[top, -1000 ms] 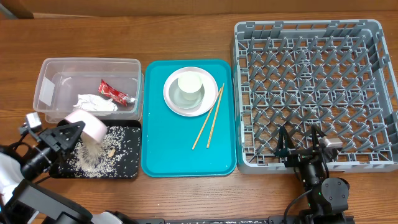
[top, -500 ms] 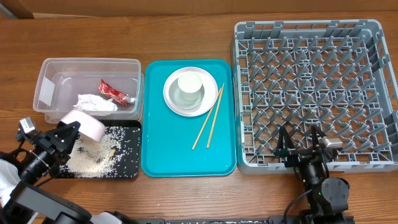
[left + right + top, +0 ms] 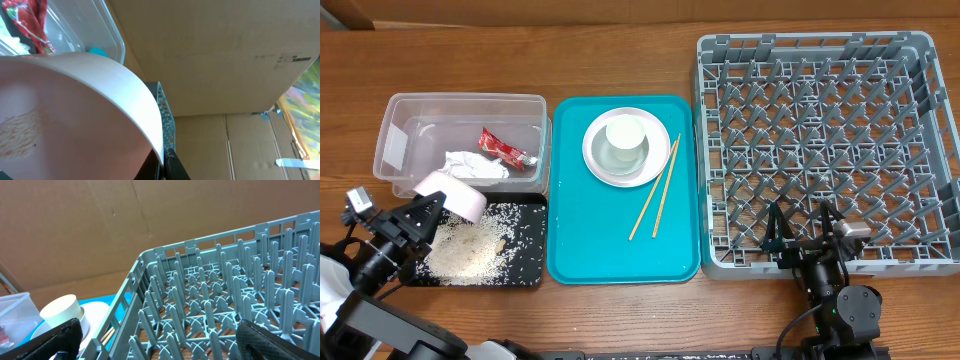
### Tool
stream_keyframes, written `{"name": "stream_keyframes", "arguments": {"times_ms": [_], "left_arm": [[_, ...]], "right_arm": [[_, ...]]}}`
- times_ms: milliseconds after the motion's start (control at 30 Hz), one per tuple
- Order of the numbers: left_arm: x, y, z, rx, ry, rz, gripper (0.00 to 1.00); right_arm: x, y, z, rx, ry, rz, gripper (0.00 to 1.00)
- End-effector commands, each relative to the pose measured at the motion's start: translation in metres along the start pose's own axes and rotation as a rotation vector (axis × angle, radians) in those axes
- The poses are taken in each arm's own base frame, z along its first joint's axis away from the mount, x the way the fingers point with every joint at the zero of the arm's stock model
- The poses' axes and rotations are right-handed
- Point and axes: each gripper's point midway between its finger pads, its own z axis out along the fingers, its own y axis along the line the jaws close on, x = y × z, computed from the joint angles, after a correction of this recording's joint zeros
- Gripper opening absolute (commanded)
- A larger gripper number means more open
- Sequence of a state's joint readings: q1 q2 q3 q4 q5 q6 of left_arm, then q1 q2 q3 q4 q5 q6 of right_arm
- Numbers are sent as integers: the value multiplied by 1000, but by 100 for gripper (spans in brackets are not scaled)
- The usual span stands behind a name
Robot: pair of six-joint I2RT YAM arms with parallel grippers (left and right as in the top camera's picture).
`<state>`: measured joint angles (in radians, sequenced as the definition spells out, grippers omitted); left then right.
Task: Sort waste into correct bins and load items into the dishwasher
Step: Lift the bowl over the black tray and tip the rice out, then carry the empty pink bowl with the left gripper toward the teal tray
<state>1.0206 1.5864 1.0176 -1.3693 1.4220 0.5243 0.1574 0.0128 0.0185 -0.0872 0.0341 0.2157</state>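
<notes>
The pale pink round bowl [image 3: 455, 197] is held at the lower left of the overhead frame. It is tipped on its side, with its mouth turned down and toward the lower left. It hangs above the upper left corner of the shallow black rectangular plastic tray [image 3: 528, 272]. Its rim is clamped by the jaws of the left arm [image 3: 380, 248], which are closed on it from the lower-left side.

A heap of loose whitish rice grains [image 3: 465, 250] lies in the tray right under the bowl. In the left wrist view only a faint smear is seen on the bowl's inner wall, so the emptying is judged done or nearly so.

The large square grey plastic dish rack [image 3: 820, 42] fills the right of the frame, well apart from the bowl. The teal rectangular serving tray [image 3: 575, 250] lies between them.

The jaws of the right arm [image 3: 832, 285] are spread wide and empty at the rack's lower edge. That arm is the nearer to the rack, but the bowl is gripped by the left. A long carry from left to right is therefore judged to be needed.
</notes>
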Motion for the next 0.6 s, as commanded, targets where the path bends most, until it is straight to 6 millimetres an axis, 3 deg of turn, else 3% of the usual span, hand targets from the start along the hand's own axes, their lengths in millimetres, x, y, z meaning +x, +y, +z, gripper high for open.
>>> {"name": "stream_keyframes", "arguments": {"times_ms": [0,100,200,300,400,567], "left_arm": [[-5,-17,1,83,-47,144,5],[-2,-19,2,91,-39,40,4],[-5,-25,2,117,-63,149,4],[-3,-22,2,104,-44,29,4],[-5,-20,3,100,-48,143,4],[-3,-15,4,76,-27,84,5]], "right_arm": [[1,-3,0,10,-6,-6,100],[1,-3,0,10,-6,-6,100],[1,-3,0,9,-6,-6,100],[1,-3,0,10,-6,-6,100],[1,-3,0,10,-6,-6,100],[1,-3,0,10,-6,-6,100]]}}
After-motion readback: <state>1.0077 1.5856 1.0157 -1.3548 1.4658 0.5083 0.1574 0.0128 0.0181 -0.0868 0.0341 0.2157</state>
